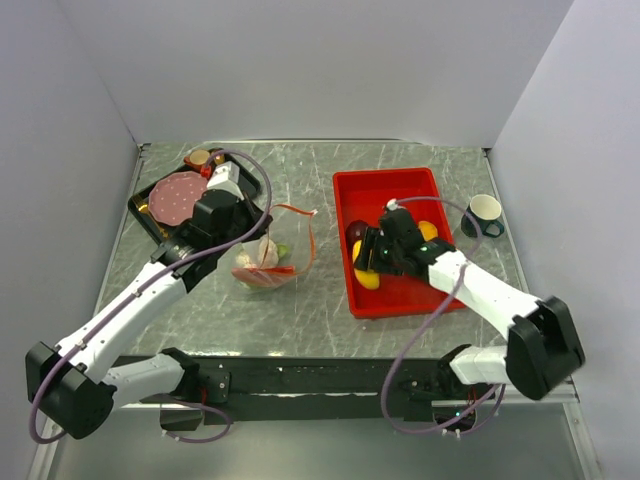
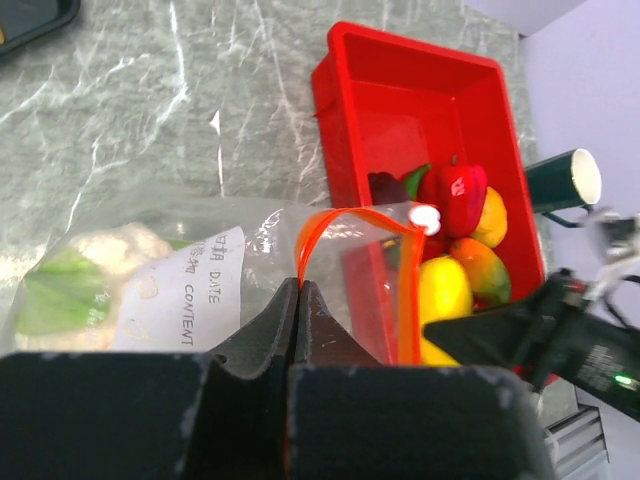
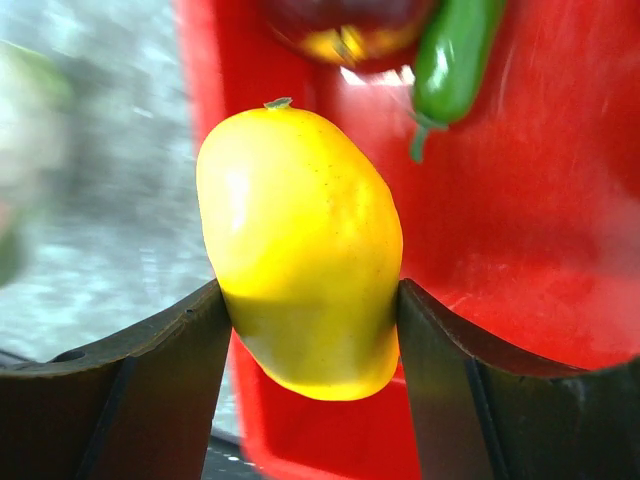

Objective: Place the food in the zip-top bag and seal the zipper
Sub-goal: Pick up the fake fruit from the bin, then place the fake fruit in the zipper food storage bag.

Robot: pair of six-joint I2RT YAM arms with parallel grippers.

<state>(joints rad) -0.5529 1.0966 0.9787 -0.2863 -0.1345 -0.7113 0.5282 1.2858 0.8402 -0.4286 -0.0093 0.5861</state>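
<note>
A: Right gripper [image 3: 312, 300] first: two dark fingers on either side of the yellow oval fruit [image 3: 300, 220], pads pressed to its flanks, clamped on it

B: And that fruit sits right at the left wall of the red tray [image 2: 420, 90], the side facing the bag. Whether it's off the tray floor, I can't tell

A: Behind it in the tray there's a red piece [image 2: 455, 190] with a green stem, an orange fruit [image 2: 482, 268] just beside it, and a green pod [image 3: 455, 60] further back

B: Over to the left gripper [image 2: 298, 292]: jaws tight together, pinching the zip-top bag [image 2: 190, 270] at its mouth edge

A: Look at the zipper [image 2: 350, 213]! The orange-red strip rises out of that pinch and loops round. The mouth gapes, unsealed, opening toward the red tray

B: Inside the bag, the white-green leafy vegetable [image 2: 85, 270] lies next to the white label

A: The bag rests on the marbled table [image 1: 320, 310], between the red tray and a black tray [image 1: 150, 225] carrying the pink plate [image 1: 178, 197]. A dark mug [image 1: 486, 214] stands just right of the red tray
</note>
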